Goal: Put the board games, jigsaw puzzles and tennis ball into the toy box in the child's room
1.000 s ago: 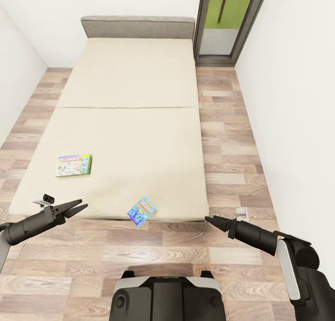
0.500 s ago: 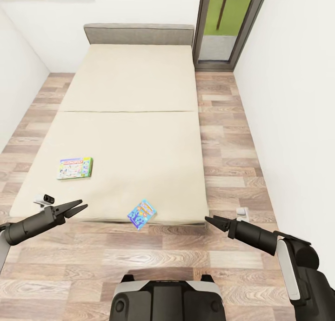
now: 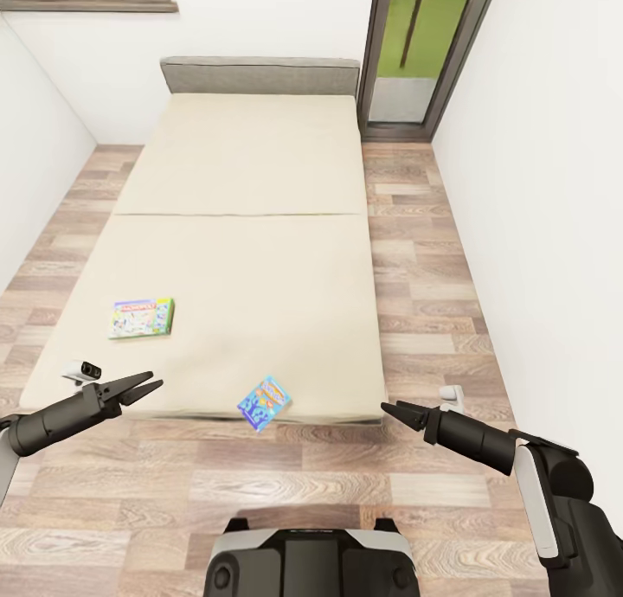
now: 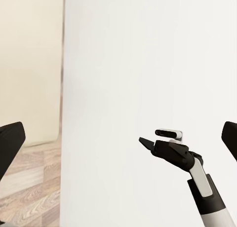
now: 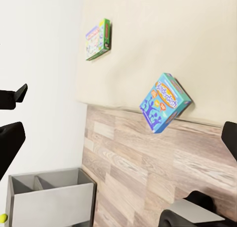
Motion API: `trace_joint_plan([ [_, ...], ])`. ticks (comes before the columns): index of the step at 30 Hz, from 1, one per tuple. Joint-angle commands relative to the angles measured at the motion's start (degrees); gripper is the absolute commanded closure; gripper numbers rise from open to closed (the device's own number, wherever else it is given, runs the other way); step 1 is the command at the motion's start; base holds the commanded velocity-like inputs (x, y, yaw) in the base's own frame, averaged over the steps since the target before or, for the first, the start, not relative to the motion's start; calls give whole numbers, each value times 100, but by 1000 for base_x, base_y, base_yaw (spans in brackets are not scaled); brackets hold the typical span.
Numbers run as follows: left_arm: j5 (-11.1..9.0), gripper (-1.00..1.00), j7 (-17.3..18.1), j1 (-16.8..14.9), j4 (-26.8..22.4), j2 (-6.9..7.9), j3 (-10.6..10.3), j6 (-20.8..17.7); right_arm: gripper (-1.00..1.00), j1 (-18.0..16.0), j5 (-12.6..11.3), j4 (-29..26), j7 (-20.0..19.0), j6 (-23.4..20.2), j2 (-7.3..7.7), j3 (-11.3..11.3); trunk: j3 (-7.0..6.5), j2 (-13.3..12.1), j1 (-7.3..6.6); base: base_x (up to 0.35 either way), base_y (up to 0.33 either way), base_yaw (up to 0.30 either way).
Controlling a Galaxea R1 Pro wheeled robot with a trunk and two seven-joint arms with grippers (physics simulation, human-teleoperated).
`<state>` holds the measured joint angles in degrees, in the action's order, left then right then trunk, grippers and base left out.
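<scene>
Two board games lie on the cream bed [image 3: 242, 234]. The green-and-white Monopoly box [image 3: 141, 317] [image 5: 97, 38] rests flat near the bed's left side. A smaller blue box [image 3: 264, 402] [image 5: 164, 102] sits at the foot edge and hangs partly over it. My left gripper [image 3: 152, 381] hovers open over the foot corner, below the Monopoly box and left of the blue box. My right gripper [image 3: 391, 409] [image 4: 144, 141] is open above the floor, right of the blue box, with nothing in it.
Wood-plank floor [image 3: 415, 303] runs along the bed's right side up to a glass door [image 3: 415, 52]. White walls close in on both sides. A grey headboard [image 3: 260, 75] ends the bed. A grey open-topped toy box stands on the table beside a small yellow-green ball [image 5: 3, 217].
The whole view has shifted down a little, so the camera moved; more of the far wall shows. Both arms keep their pose and the two boxes lie where they were.
</scene>
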<state>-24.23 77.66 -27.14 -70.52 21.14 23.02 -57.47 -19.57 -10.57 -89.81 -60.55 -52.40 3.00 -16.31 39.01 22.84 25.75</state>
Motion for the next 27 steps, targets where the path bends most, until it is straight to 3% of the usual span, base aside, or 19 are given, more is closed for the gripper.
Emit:
trace_joint_plan([
  [1,-11,-100,10,-2,-2,2,0,-54,-100,-3,-3,-3,-16,-25,0,-4,-3,8,3,0,0,0],
  [27,-3,-100,0,-2,2,-2,6,-54,-100,-3,3,-1,-9,-25,-1,-3,-247,8,3,0,0,0],
])
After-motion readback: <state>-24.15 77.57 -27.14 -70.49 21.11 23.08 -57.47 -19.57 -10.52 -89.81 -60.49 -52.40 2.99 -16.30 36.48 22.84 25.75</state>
